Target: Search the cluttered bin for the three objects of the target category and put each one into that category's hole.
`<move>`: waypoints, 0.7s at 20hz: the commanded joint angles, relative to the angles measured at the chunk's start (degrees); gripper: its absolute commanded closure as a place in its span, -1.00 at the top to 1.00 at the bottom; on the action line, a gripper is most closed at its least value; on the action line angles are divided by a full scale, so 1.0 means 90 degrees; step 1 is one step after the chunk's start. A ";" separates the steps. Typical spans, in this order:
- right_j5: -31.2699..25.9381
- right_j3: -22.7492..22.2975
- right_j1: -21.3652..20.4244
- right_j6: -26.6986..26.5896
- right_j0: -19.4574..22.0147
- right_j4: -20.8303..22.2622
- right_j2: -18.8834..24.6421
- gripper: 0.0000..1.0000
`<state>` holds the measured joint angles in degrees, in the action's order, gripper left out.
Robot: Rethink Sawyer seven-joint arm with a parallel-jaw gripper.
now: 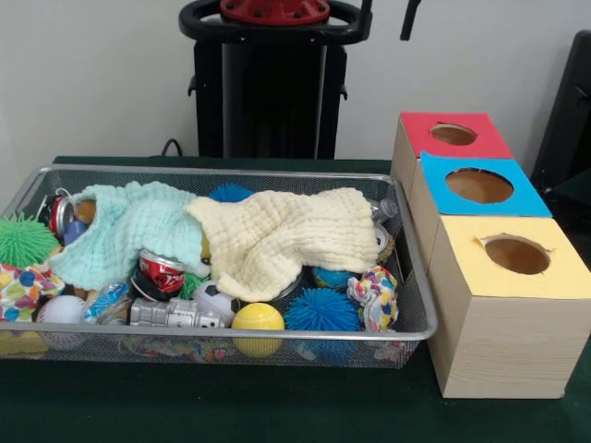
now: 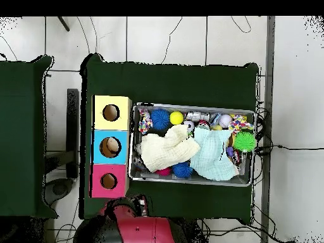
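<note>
A silver wire-mesh bin (image 1: pixel 406 277) is seen at lower left of the front view, its long axis running left-right across the green worktop (image 1: pixel 277 406). It is packed with clutter: a mint-green waffle cloth (image 1: pixel 129 226) and a cream waffle cloth (image 1: pixel 277 235) are draped over the middle; a yellow ball (image 1: pixel 257 318), a blue spiky ball (image 1: pixel 321 309), a green spiky ball (image 1: pixel 23 240) and a crushed red can (image 1: pixel 162 272) are visible. Touching the bin's right end, a wooden box row is set, receding up-frame: yellow-topped hole (image 1: pixel 517 254), blue-topped hole (image 1: pixel 478 185), red-topped hole (image 1: pixel 452 135). The jaws are shown at the top of the front view, wide open in mid-air.
</note>
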<state>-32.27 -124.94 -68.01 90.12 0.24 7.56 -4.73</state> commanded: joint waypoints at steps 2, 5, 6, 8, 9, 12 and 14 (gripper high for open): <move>0.0769 0.0724 0.0662 0.1059 0.0174 0.0707 -0.0236 1.00; 0.1166 0.0681 0.0728 0.1075 0.0268 0.0745 -0.0286 1.00; 0.1235 0.0688 0.0758 0.1087 0.0275 0.0740 -0.0295 1.00; 0.1468 0.0643 0.0814 0.1116 0.0327 0.0745 -0.0325 1.00; 0.1621 0.0617 0.0829 0.1113 0.0368 0.0752 -0.0332 1.00; 0.1808 0.0616 0.0893 0.1149 0.0302 0.0730 -0.0432 1.00; 0.1909 0.0628 0.0982 0.1143 0.0248 0.0722 -0.0532 1.00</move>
<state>-18.14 -122.02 -62.96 90.14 1.57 11.63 -8.20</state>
